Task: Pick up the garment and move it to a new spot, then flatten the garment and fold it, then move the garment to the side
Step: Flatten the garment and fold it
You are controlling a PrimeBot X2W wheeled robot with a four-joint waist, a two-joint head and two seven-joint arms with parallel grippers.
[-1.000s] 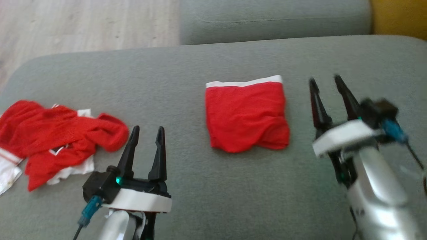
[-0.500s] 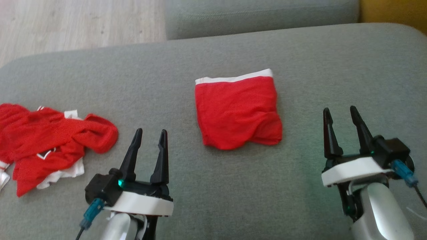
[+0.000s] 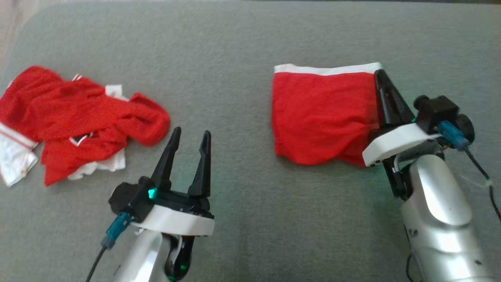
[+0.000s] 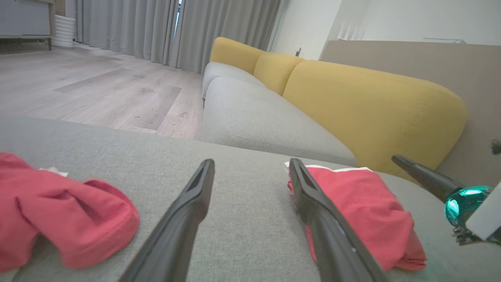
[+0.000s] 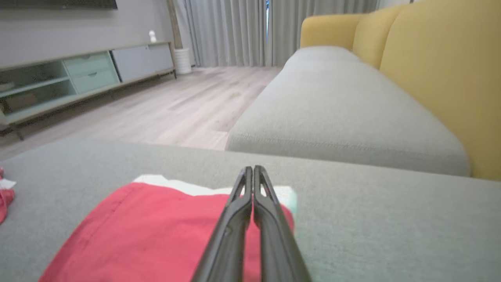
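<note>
The garment point(image 3: 321, 113) is a folded red piece with a white waistband, lying flat on the grey cushion point(image 3: 235, 47). My right gripper point(image 3: 379, 74) is shut, its fingers pressed together and lying over the garment's right edge with the tips by the waistband corner. In the right wrist view the shut gripper point(image 5: 251, 169) hovers over the red cloth point(image 5: 156, 231), and no cloth shows between the fingers. My left gripper point(image 3: 191, 133) stands open over bare cushion, left of the garment. From the left wrist, the garment point(image 4: 364, 207) sits just right of that gripper point(image 4: 252, 164).
A crumpled pile of red and white clothes point(image 3: 74, 117) lies at the cushion's left; it also appears as the pile point(image 4: 58, 219). Beyond the cushion runs a grey sofa seat point(image 5: 344, 109) with yellow backrests point(image 4: 372, 105), and wooden floor point(image 5: 176, 105) lies to its left.
The head camera has tilted down. My right gripper went forward and left onto the garment's right edge and shut. The left gripper stays open where it was.
</note>
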